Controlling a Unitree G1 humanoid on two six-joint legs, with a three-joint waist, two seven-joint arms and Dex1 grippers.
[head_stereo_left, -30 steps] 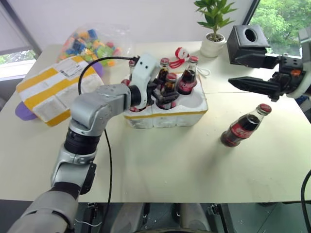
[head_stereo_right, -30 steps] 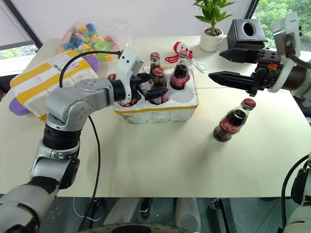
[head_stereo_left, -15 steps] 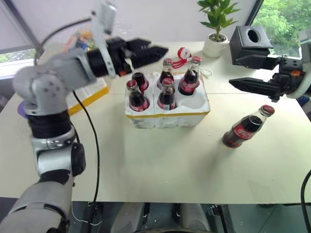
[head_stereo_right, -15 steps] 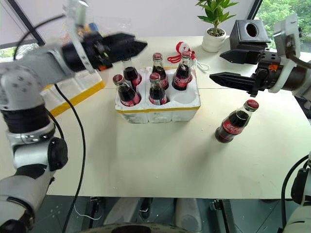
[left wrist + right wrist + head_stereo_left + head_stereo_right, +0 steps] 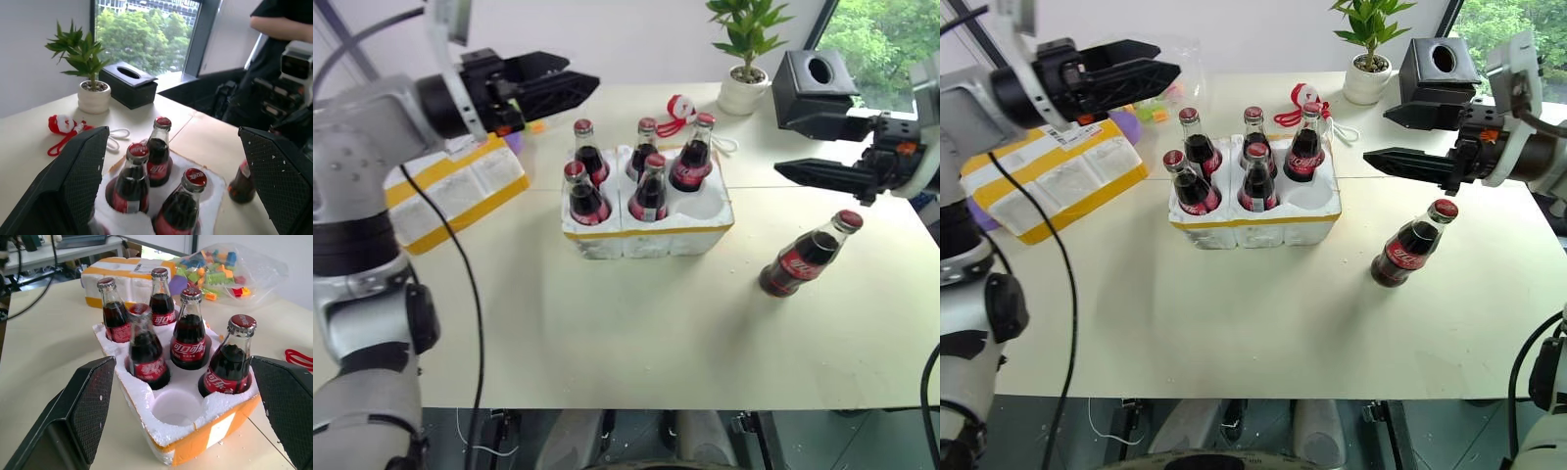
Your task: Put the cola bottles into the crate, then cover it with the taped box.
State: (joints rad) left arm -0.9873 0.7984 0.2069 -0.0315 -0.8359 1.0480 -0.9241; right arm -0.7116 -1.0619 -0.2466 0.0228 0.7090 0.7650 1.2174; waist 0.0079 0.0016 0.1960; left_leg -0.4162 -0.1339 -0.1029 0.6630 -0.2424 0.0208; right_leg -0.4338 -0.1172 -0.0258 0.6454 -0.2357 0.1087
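A: Bottles?
B: Five cola bottles [image 5: 649, 186] stand in the crate [image 5: 651, 233]; one [image 5: 806, 254] stands at its four o'clock (one well bare).
A: Grippers?
B: Left gripper [image 5: 570, 85] and right gripper [image 5: 795, 155] gape wide, empty. Taped box [image 5: 445, 191] at nine o'clock.

Silver arm [image 5: 357, 196], black cable [image 5: 460, 284], black textured tool [image 5: 570, 86].

Taped box [image 5: 1048, 186] partly hidden behind left arm; person [image 5: 288, 22] cut off at frame edge.
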